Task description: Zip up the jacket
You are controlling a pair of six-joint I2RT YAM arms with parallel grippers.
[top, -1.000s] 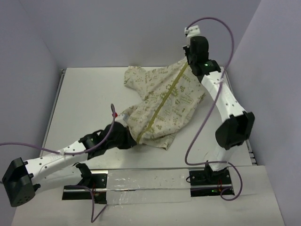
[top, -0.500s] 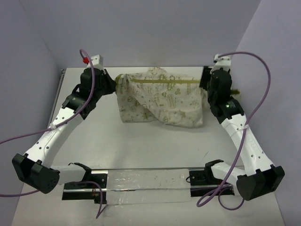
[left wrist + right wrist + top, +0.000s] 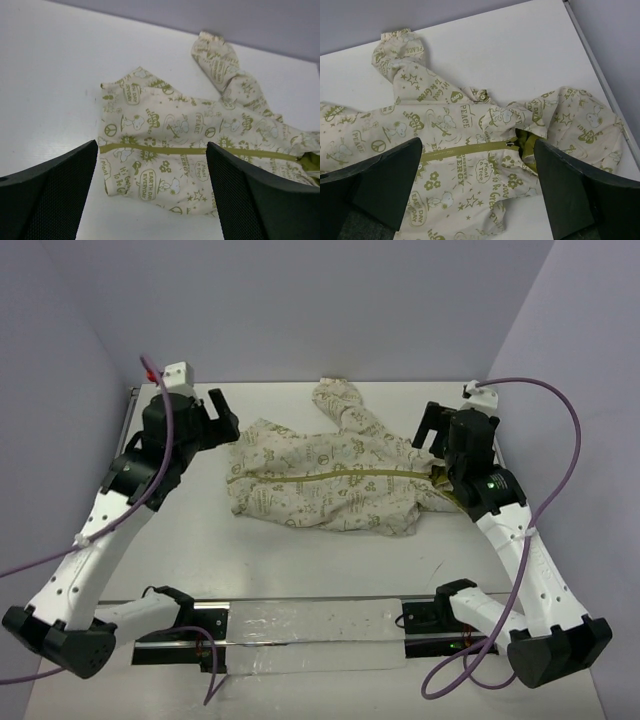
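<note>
On table (image 3: 300, 560): one jacket (image 3: 330, 480), two grippers apart.

**One jacket (image 3: 330, 485) on a white table (image 3: 200, 540)**

We see a small cream jacket with green pictures. It lies flat on the table, near the far side. Its green zipper (image 3: 340, 476) runs from left to right. One sleeve (image 3: 343, 403) points to the far edge. A shiny strip (image 3: 300, 625) lies along the near edge.
</note>
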